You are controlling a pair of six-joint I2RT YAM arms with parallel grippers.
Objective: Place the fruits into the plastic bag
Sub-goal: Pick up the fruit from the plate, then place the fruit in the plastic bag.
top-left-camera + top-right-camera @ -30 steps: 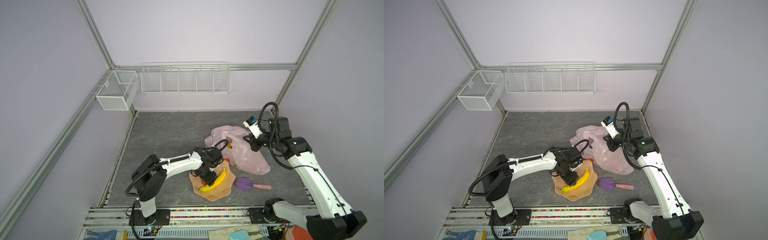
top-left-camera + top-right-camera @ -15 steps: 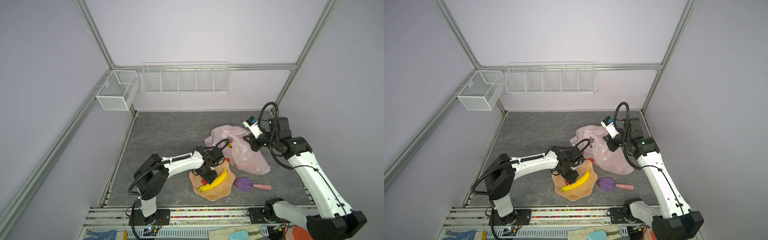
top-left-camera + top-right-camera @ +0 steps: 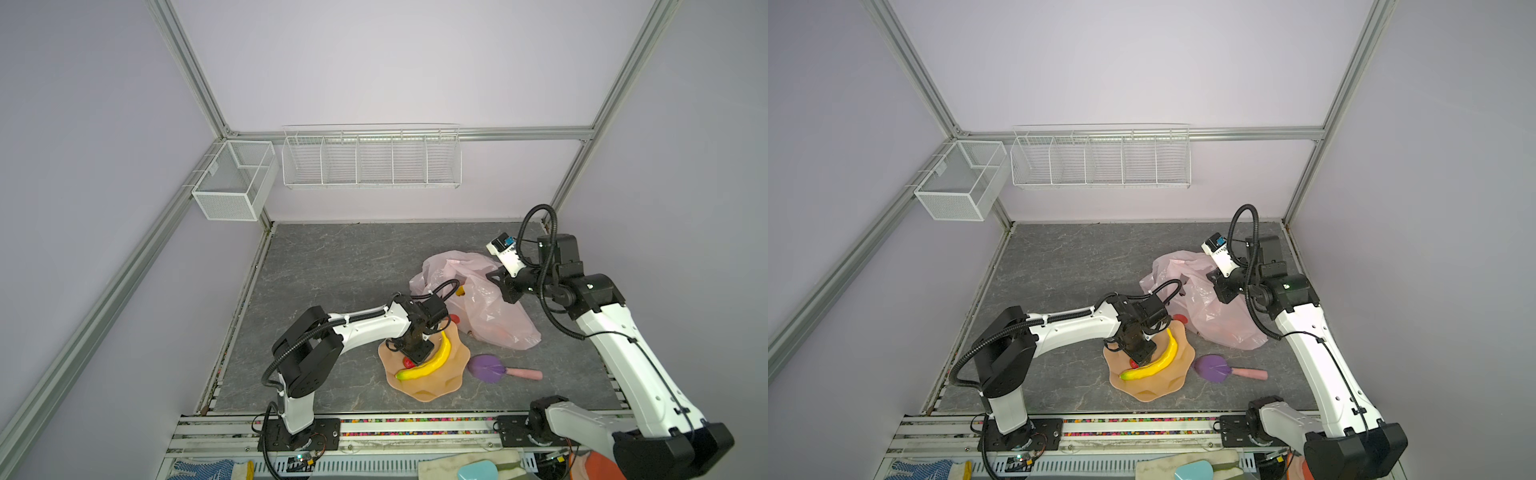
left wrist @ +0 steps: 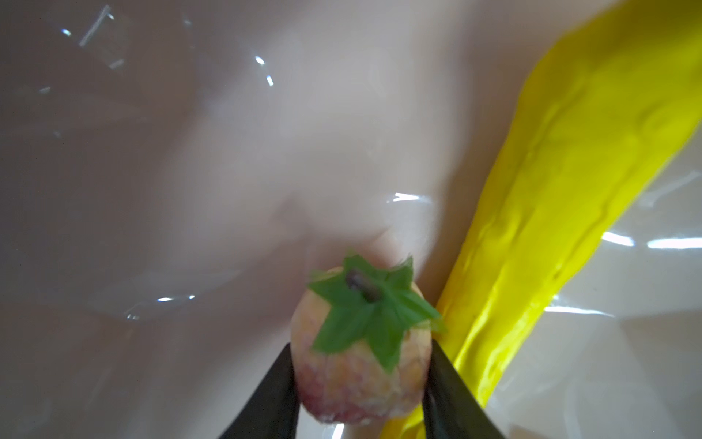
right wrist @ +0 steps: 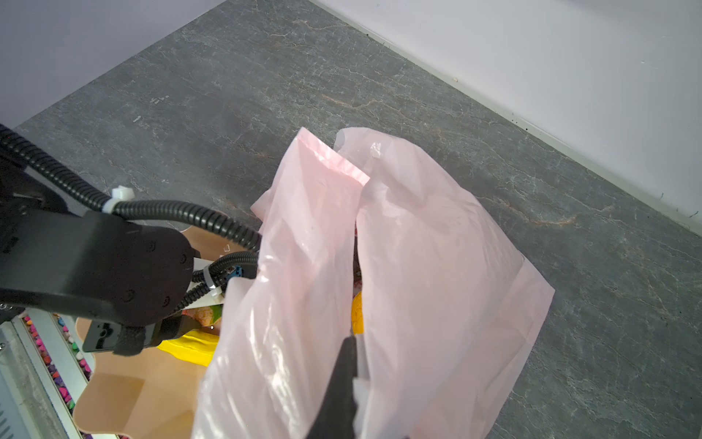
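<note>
Left wrist: left pincer clamps 1 strawberry, 1 banana beside | right wrist: right pincer pinches 1 plastic bag

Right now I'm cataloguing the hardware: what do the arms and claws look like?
Both the left arm and right arm have white shells, black joints and black corrugated cable hoses with white zip ties. The left claw and right claw are black and tapered.

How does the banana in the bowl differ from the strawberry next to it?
The banana is long, curved and yellow; the strawberry is short, rounded, with a green leaf cap. The banana lies free, while the strawberry sits between the fingers of the left hand. Both are in the peach bowl, not yet in the plastic bag.
</note>
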